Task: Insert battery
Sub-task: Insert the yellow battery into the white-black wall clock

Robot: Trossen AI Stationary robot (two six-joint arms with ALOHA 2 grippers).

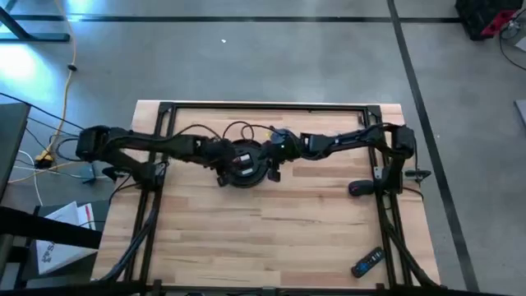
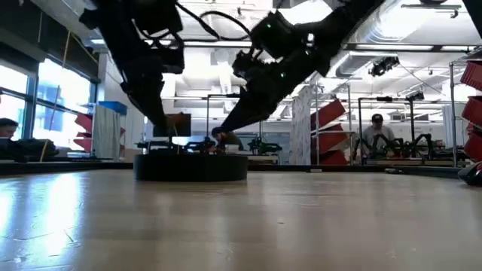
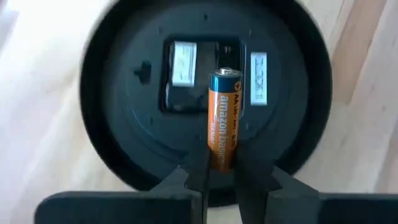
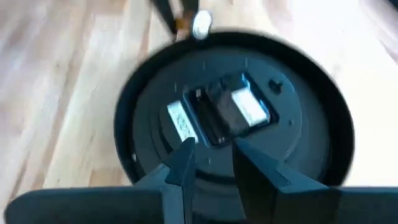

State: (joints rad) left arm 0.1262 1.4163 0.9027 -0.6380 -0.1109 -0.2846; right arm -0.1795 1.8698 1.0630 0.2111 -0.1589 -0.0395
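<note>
A round black clock (image 1: 244, 164) lies face down on the wooden table, its back up and its battery compartment (image 3: 202, 74) open. My left gripper (image 3: 221, 171) is over the clock's left side, shut on an orange AA battery (image 3: 222, 115) whose free end is in the air, short of the compartment. My right gripper (image 4: 214, 158) hangs over the clock's right side, open, with nothing between its fingertips, which stand next to the compartment (image 4: 227, 115). The right wrist view shows the battery's end (image 4: 200, 23) beyond the clock's rim. My left gripper pinches the battery's rear end (image 3: 221, 158) between its two fingers. The battery sticks out forward along the fingers, slanting down over the clock's back. Its capped free end (image 3: 225, 74) is up in the air, away from the compartment. My right gripper: whether its fingertips touch the clock's back cannot be told.
A dark remote control (image 1: 367, 261) lies near the table's front right corner. A small dark object (image 1: 357, 188) sits by the right arm's base. Bare wood (image 1: 271, 230) stretches in front of the clock. People sit beyond the table (image 2: 376, 132).
</note>
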